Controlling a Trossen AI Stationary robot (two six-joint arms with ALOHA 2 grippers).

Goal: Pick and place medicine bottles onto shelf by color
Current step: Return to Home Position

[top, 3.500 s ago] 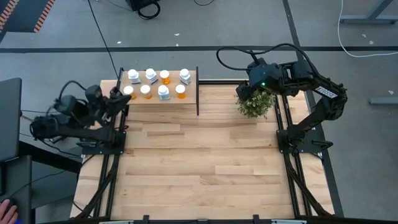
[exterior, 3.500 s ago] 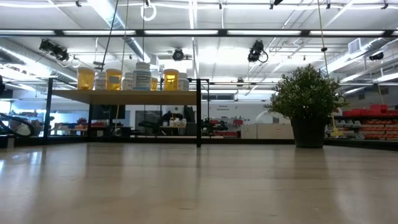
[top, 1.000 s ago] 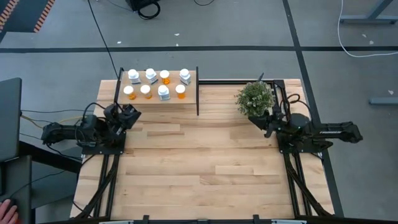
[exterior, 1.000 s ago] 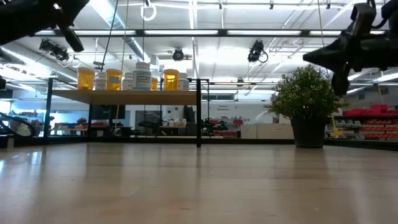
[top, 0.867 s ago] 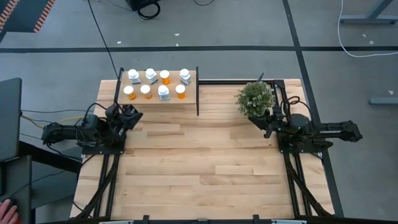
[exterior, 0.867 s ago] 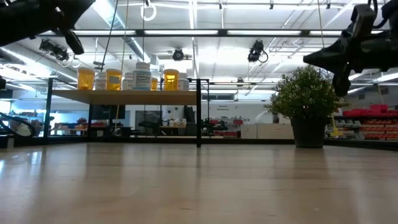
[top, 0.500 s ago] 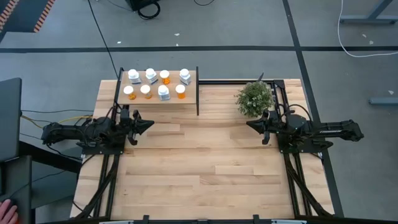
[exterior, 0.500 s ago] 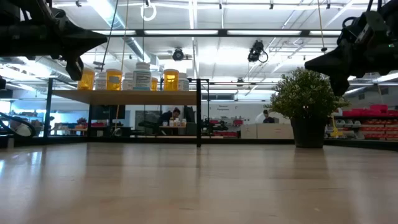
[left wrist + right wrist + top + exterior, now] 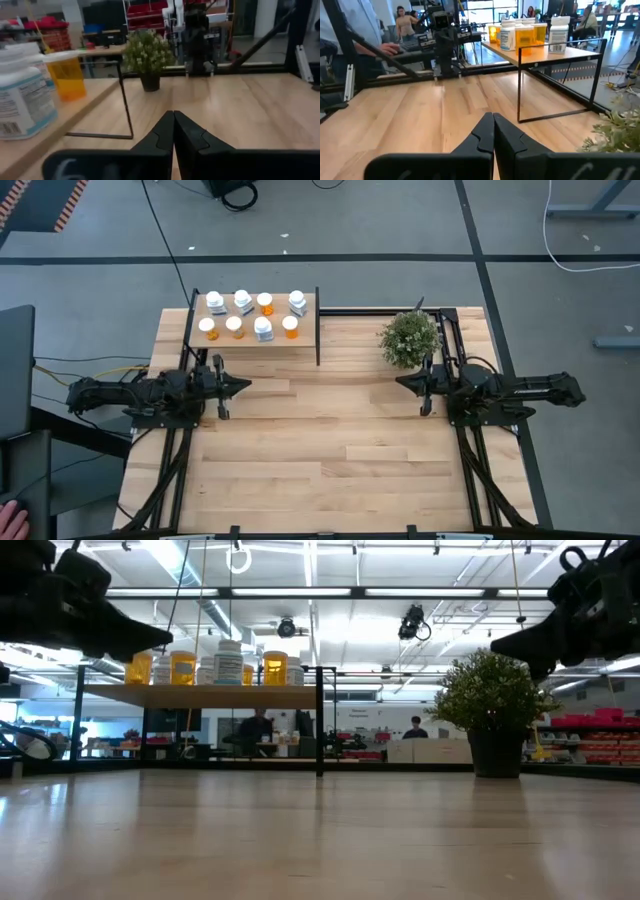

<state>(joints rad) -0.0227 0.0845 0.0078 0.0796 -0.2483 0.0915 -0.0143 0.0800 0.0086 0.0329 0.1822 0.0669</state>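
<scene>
**Fig.** Both arms lie folded low at the side edges of the table [image 9: 320, 450]. My left pincer [image 9: 243, 385] sits just inside the left edge, fingers pressed together and holding nothing. My right pincer [image 9: 402, 383] sits inside the right edge, likewise pressed together, tips facing the left one. Bare planks betw. them and down to the near edge give wide free room. Eight bottles [image 9: 263, 328] stand in 2 rows on the shelf [image 9: 308, 340] at the far left corner, orange & white mixed, w/ the black divider [image 9: 318, 330] on its right side. Plant [image 9: 410, 338] is at the far edge, right part, near my right arm. Vs. 3.5 s ago: left pincer was at the shelf and right arm over the plant; bottles unmoved. White bottle [image 9: 22, 100] has a blue-banded label, print unreadable.
</scene>
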